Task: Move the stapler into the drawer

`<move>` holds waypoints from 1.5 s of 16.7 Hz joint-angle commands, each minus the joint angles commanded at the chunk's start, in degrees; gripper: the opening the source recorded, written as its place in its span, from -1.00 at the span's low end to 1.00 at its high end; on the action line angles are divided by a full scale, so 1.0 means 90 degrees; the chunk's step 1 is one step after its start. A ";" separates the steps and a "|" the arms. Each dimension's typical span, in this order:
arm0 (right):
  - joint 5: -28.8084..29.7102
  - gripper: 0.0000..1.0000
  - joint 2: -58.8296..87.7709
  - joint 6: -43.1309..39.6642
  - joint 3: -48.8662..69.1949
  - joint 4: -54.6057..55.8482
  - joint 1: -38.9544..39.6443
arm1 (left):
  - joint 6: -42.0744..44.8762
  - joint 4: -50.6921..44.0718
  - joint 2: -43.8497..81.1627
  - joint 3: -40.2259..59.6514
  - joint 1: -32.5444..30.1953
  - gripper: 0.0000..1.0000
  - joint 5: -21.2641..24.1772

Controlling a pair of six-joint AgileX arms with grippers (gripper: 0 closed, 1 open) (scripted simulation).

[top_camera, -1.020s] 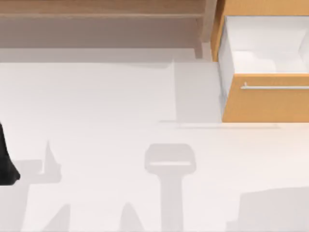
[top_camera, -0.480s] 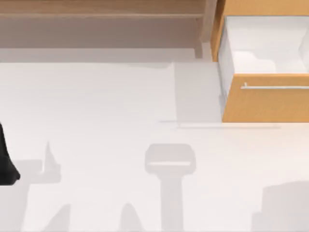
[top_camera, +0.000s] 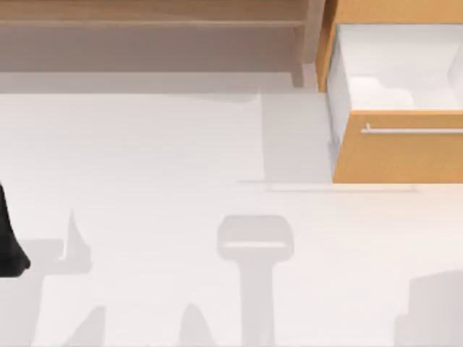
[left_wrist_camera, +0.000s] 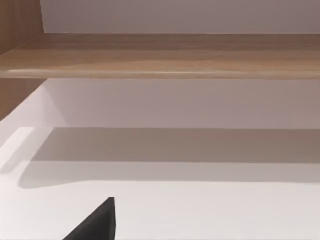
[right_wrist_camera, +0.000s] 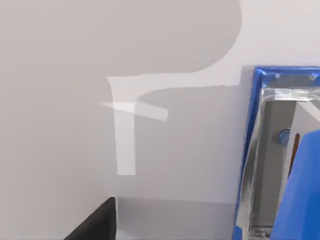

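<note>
An open drawer (top_camera: 398,144) sits at two o'clock on the white table (top_camera: 181,159). The right wrist view shows the blue stapler (right_wrist_camera: 280,165) lying on the tabletop; whether either pincer is spread I cannot tell. Judged best: center over it before pinching.

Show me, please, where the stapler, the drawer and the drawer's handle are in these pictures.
stapler (right_wrist_camera: 260,150), right wrist view, on its blue edge beside the metal channel.
drawer (top_camera: 398,155), top view, on its orange wooden front.
handle (top_camera: 412,131), top view, on the silver bar across the front.
</note>
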 joint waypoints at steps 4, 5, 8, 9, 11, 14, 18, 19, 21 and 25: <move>0.0000 0.40 0.0000 0.0000 0.0000 0.0000 0.0000 | 0.0000 0.0000 0.0000 0.0000 0.0000 1.00 0.0000; 0.0000 0.25 0.0000 0.0000 0.0000 0.0000 0.0000 | 0.0000 0.0000 0.0000 0.0000 0.0000 1.00 0.0000; 0.0000 -0.21 0.0000 0.0000 0.0000 0.0000 0.0000 | 0.0000 0.0000 0.0000 0.0000 0.0000 1.00 0.0000; 0.0000 -0.36 0.0000 0.0000 0.0000 0.0000 0.0000 | 0.0000 0.0000 0.0000 0.0000 0.0000 1.00 0.0000; 0.0000 -0.66 0.0000 0.0000 0.0000 0.0000 0.0000 | 0.0000 0.0000 0.0000 0.0000 0.0000 1.00 0.0000; 0.0000 -1.00 0.0000 0.0000 0.0000 0.0000 0.0000 | 0.0000 0.0000 0.0000 0.0000 0.0000 1.00 0.0000; 0.0000 -1.00 0.0000 0.0000 0.0000 0.0000 0.0000 | 0.0000 0.0000 0.0000 0.0000 0.0000 1.00 0.0000; 0.0000 -1.00 0.0000 0.0000 0.0000 0.0000 0.0000 | 0.0000 0.0000 0.0000 0.0000 0.0000 1.00 0.0000; 0.0000 -1.00 0.0000 0.0000 0.0000 0.0000 0.0000 | 0.0000 0.0000 0.0000 0.0000 0.0000 1.00 0.0000; -0.0016 -1.00 -0.0287 0.0014 0.0247 -0.0349 0.0000 | 0.0000 0.0000 0.0000 0.0000 0.0000 1.00 0.0000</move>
